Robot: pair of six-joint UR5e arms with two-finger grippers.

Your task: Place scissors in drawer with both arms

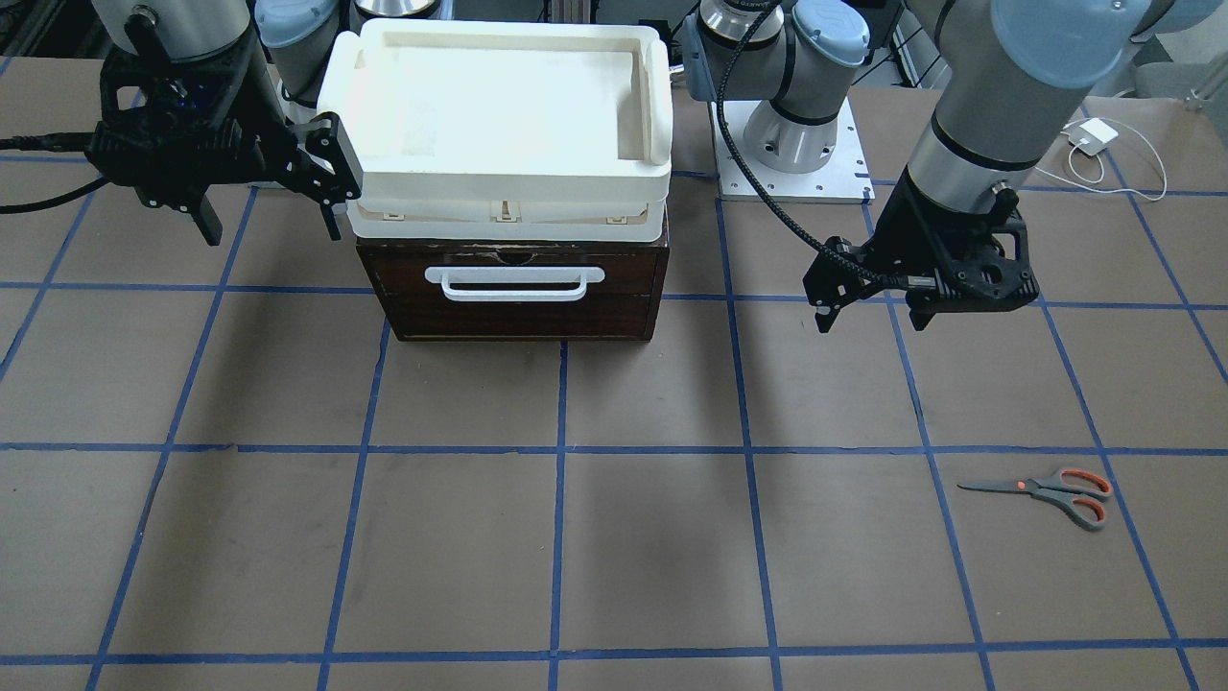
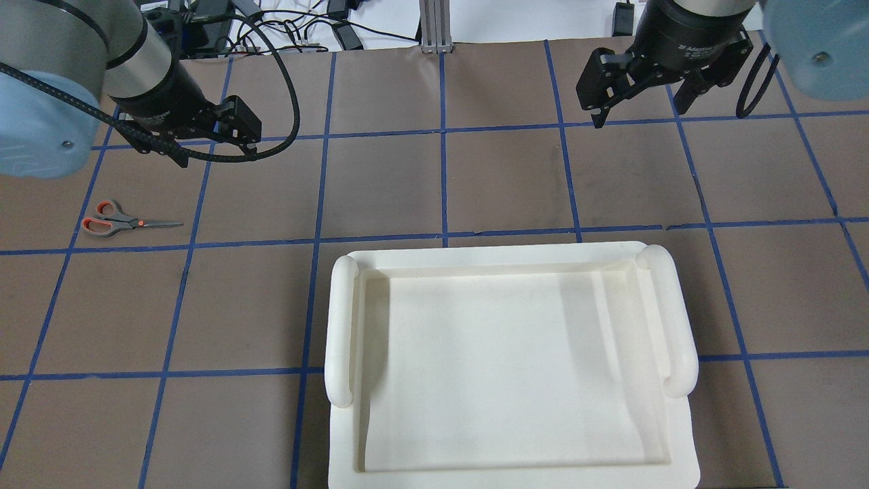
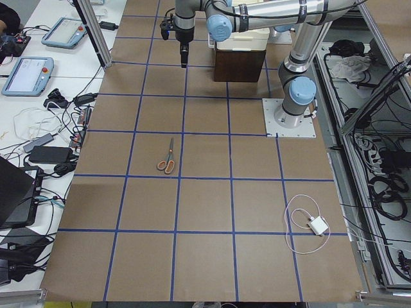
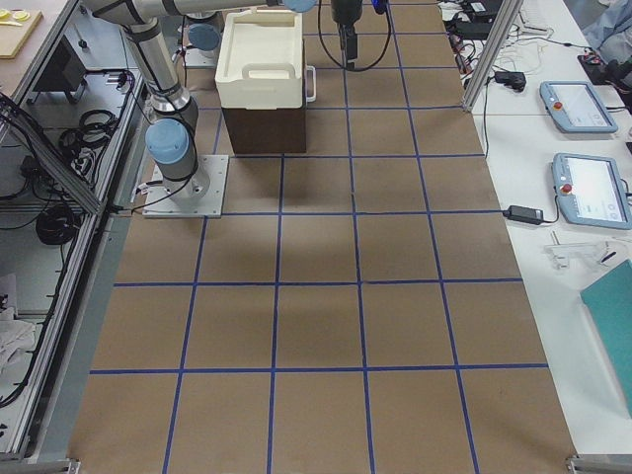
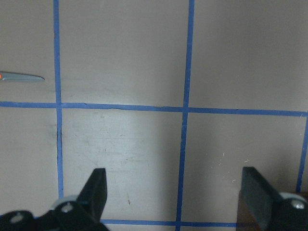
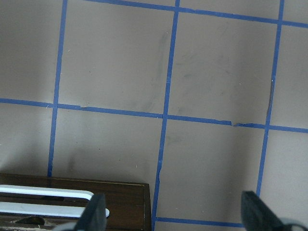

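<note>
The scissors (image 1: 1050,491) lie flat on the brown table, orange-looped handles away from the drawer; they also show in the overhead view (image 2: 122,221), and a blade tip shows in the left wrist view (image 5: 21,77). The dark brown drawer (image 1: 513,307) is closed, with its white bar handle (image 1: 518,281) facing the table's open side. My left gripper (image 1: 870,324) hovers open and empty beside the drawer, about one tile from the scissors. My right gripper (image 1: 271,232) hovers open and empty at the drawer's other side, its corner below it (image 6: 120,202).
A cream plastic tray (image 1: 508,178) sits on top of the drawer box and hides it in the overhead view (image 2: 343,326). The left arm's base plate (image 1: 791,178) stands behind. A white charger with cable (image 1: 1094,134) lies near it.
</note>
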